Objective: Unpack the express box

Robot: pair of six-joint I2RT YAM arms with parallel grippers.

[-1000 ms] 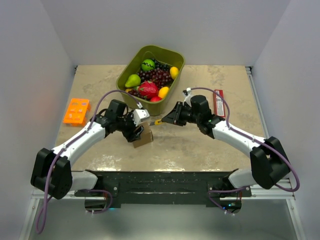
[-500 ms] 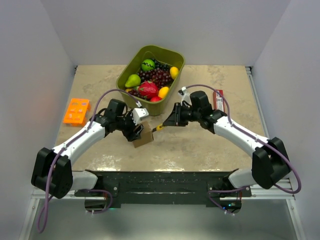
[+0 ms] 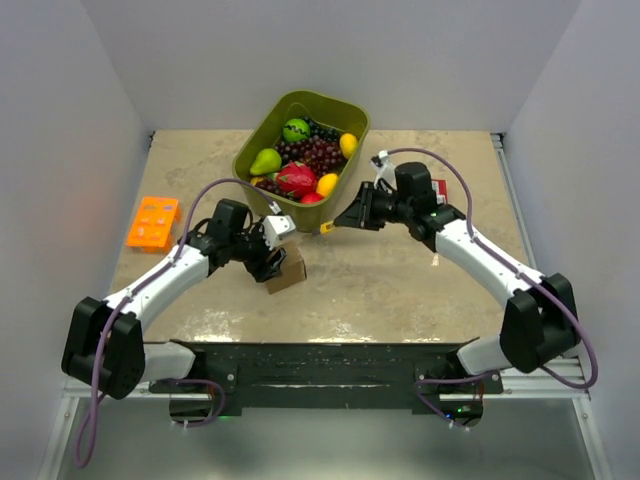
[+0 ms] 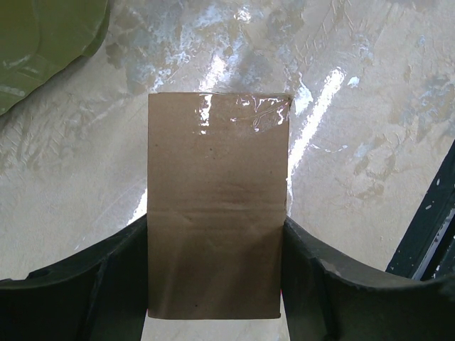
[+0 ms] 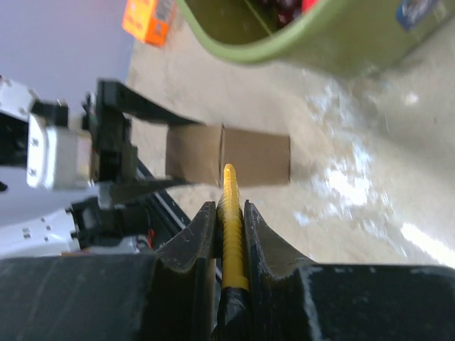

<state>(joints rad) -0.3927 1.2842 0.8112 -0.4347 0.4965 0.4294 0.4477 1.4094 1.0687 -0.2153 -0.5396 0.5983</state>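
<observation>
- Where the two arms reach in from the near edge, the left gripper point(image 4: 213, 238) stands fairly wide open, with a finger point(image 4: 106, 277) pressed against each side of the express box point(image 4: 217, 185).
- The brown box sits left of the middle of the table point(image 3: 400, 290), just in front of the green tub point(image 3: 325, 99). I cannot tell whether it rests fully on the surface.
- A strip of clear tape point(image 4: 245, 114) glints across the box's far end.
- Farther left, an orange tray point(image 3: 153, 222) lies well apart from the box.
- The right gripper point(image 5: 227, 207) is nearly closed, pinching a slim yellow tool point(image 5: 229, 185) whose ridged tip sticks out past the fingers.
- That tip hangs clear of the box, near the tub's near corner.
- A red packet point(image 3: 440, 187) shows partly behind the right arm.
- Farthest off, the tub holds mixed fruit.
</observation>
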